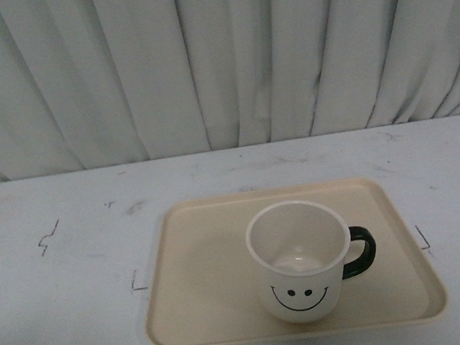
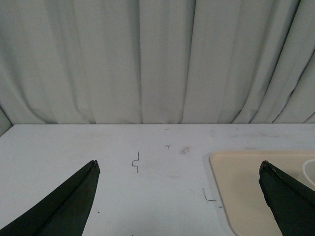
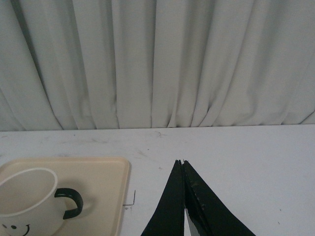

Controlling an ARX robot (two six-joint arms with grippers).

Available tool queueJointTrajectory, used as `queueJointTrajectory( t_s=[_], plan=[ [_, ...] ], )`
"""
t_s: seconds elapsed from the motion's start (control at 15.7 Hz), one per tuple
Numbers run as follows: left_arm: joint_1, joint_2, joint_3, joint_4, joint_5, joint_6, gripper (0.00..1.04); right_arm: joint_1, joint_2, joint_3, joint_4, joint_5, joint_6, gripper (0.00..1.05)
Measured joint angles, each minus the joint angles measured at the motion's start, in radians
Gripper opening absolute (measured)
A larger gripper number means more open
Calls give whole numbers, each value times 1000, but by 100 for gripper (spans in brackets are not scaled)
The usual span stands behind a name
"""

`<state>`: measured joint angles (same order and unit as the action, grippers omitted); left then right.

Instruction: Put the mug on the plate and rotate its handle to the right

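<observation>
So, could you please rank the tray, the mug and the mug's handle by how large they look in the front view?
1. Beige tray, clearly the largest.
2. White smiley-face mug, standing on the tray.
3. Black handle, the smallest, sticking out to the right.

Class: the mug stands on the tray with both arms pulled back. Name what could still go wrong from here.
1. The mug stands near the plate's front rim, so a nudge might tip it off.
2. The handle already points right; another grasp might turn it away.
3. The left gripper, jaws apart, is clear of the plate but may catch its corner if lowered.
</observation>
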<state>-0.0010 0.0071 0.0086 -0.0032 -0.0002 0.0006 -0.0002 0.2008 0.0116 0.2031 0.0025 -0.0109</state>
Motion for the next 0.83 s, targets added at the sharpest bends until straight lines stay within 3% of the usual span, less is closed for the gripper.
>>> queueJointTrajectory(
  t_s=[0.13, 0.19, 0.38, 0.57, 0.83],
  plan=[
    [0, 0, 0, 0, 0, 0, 98, 0, -37, 0, -44, 0, 0, 2],
    [0, 0, 0, 0, 0, 0, 98, 0, -126, 0, -182, -3, 0, 2],
    [0, 0, 0, 0, 0, 0, 98, 0, -195, 0, -210, -2, 0, 2],
    [0, 0, 0, 0, 0, 0, 98, 0, -197, 0, -207, -2, 0, 35],
    [0, 0, 0, 0, 0, 0, 98, 0, -197, 0, -207, -2, 0, 92]
  ],
)
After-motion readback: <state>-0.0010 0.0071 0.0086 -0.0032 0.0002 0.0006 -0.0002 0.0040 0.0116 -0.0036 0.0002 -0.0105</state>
